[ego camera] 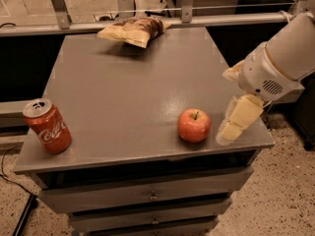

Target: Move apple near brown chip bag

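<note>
bench (123, 97): grey flat top, seen from the front and above; drawers below.
drawers (147, 196): stacked under the front edge, all shut, contents not visible.
soda can (47, 126): red Coca-Cola can, upright at the front-left corner; cannot tell what is inside.
brown chip bag (132, 30): wrinkly, pale yellow-tan with a dark brown patch; lies flat at the far edge, a little left of its middle; cannot tell if sealed or how full.
apple (194, 125): red-orange, stem up; sits on the bench near the front edge, toward the front-right corner; nothing is touching it.
apple vs bag: well apart, the apple at the front right and the bag at the far edge, with bare bench top between them.
apple vs can: both along the front edge, well apart, the can far to the left.
gripper (227, 106): at the right edge of the bench near the front-right corner, just right of the apple, not touching it.
gripper state: two pale yellow fingers (238, 119) spread wide apart, nothing held between them; the lower finger points down toward the bench edge beside the apple, the upper one sits higher over the right edge.
arm (280, 58): white housing, comes in from the right side, past the right edge.
rail (221, 19): metal bar running behind the far edge.
</note>
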{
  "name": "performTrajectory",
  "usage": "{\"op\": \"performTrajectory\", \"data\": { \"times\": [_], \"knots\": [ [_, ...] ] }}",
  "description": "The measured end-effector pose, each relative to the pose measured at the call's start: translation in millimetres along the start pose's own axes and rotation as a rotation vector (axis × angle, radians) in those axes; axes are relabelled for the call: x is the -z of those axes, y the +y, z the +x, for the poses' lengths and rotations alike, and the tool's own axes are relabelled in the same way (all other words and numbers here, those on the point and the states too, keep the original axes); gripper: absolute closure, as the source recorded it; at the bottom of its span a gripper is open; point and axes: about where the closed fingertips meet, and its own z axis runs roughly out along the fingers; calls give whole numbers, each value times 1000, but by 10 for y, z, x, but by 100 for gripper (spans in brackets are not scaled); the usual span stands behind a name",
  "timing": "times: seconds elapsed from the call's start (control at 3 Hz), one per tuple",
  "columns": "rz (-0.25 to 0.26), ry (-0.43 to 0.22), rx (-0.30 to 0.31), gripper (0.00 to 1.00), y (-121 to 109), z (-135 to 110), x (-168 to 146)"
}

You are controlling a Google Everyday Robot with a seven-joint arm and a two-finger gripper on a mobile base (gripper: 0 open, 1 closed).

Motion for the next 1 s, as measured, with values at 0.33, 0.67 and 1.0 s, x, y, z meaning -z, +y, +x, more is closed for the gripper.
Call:
{"op": "performTrajectory", "data": {
  "times": [0.33,0.67,1.0],
  "knots": [
    [-64,-127,-29,0,96,-197,-259],
    [-107,-212,-47,0,211,-331,-476],
    [-132,-264,-75,0,294,-328,-707]
  ]
}}
